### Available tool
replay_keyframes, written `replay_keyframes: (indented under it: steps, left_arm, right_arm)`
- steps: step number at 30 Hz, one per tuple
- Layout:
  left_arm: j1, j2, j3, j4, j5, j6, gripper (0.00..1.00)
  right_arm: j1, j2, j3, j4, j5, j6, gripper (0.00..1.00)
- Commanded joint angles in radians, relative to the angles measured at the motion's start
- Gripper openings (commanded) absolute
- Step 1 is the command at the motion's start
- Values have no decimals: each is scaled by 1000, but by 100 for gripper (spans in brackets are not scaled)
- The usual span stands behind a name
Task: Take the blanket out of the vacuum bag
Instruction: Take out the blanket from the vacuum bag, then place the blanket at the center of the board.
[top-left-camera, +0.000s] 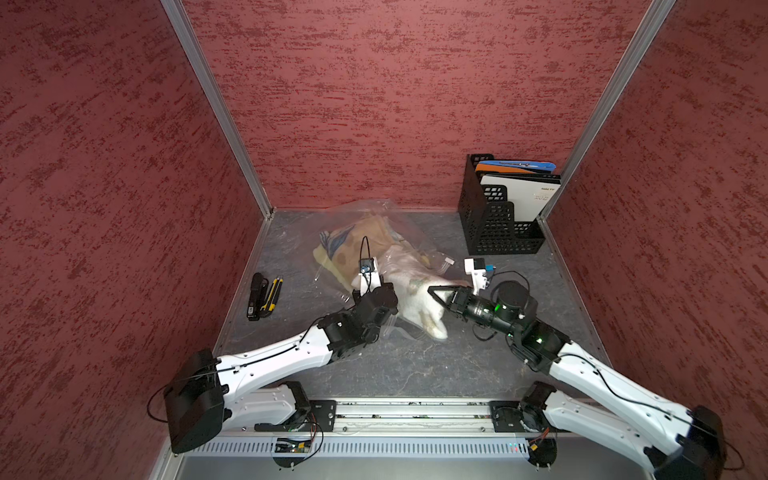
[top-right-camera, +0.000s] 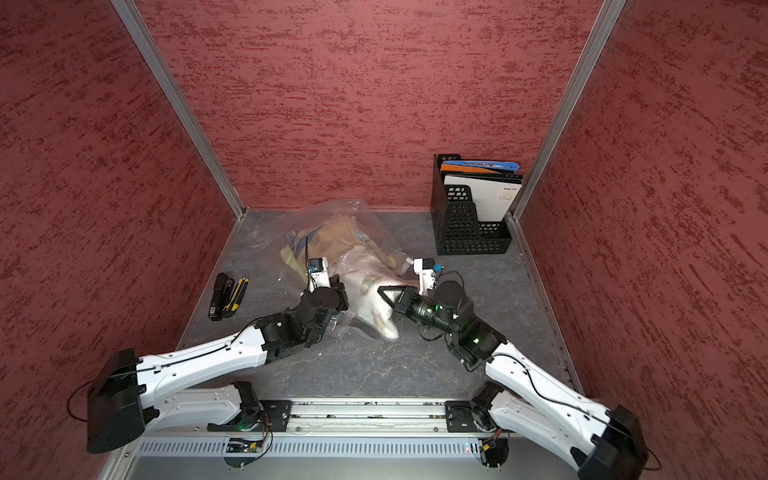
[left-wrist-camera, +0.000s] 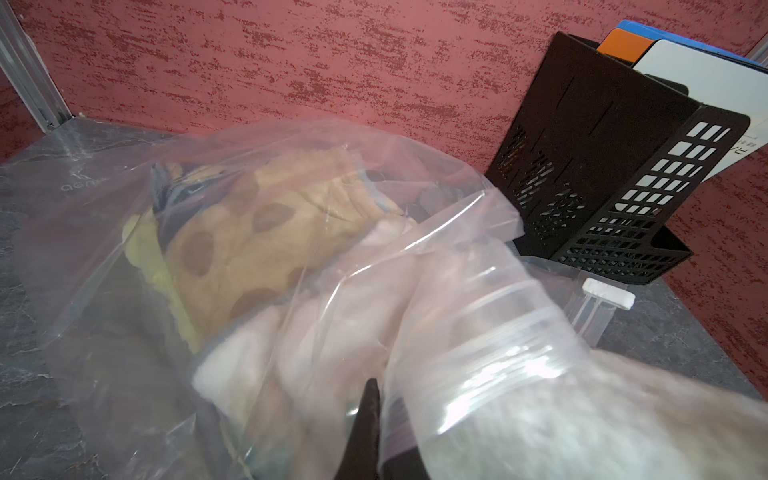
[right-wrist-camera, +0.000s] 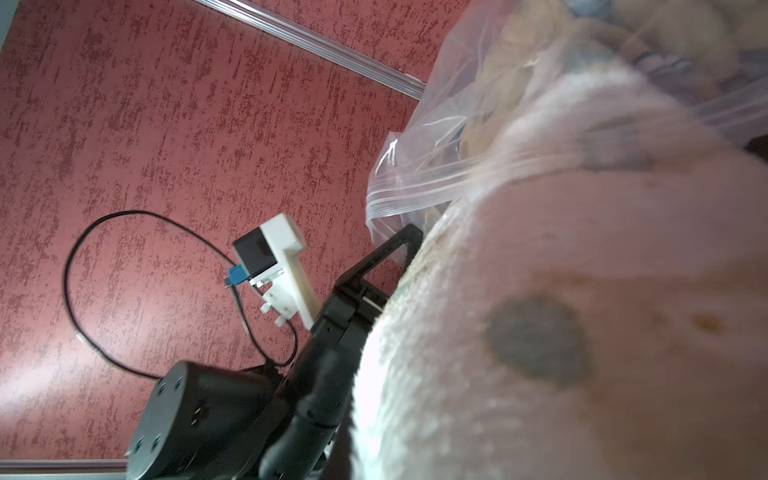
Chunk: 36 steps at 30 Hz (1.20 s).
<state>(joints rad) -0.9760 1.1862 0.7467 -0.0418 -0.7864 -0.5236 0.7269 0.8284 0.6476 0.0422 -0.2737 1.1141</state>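
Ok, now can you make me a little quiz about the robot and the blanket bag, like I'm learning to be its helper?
1. True or false: the blanket is already all the way out of the vacuum bag.
2. What is the right gripper shut on? A) the blanket B) the file holder C) the yellow knife
3. Fill the gap: the ___ gripper pinches the bag's plastic edge.

Key:
1. False. Part of the blanket lies inside the bag.
2. A.
3. Left. The left gripper is shut on the plastic.
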Motion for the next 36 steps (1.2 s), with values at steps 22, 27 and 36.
replay_keyframes:
  steps: [22,27,36]
  left_arm:
    - [53,175,-162,212,-43,-95,0]
    - [175,202,-186,137,24,-179,0]
    - [434,55,-187,32,135,-150,0]
  right_arm:
    - [-324,-66,518,-515,17,-118,0]
    - [-364,-109,450,-578,87,-128,0]
    - [-469,112,396,-362,32,-95,0]
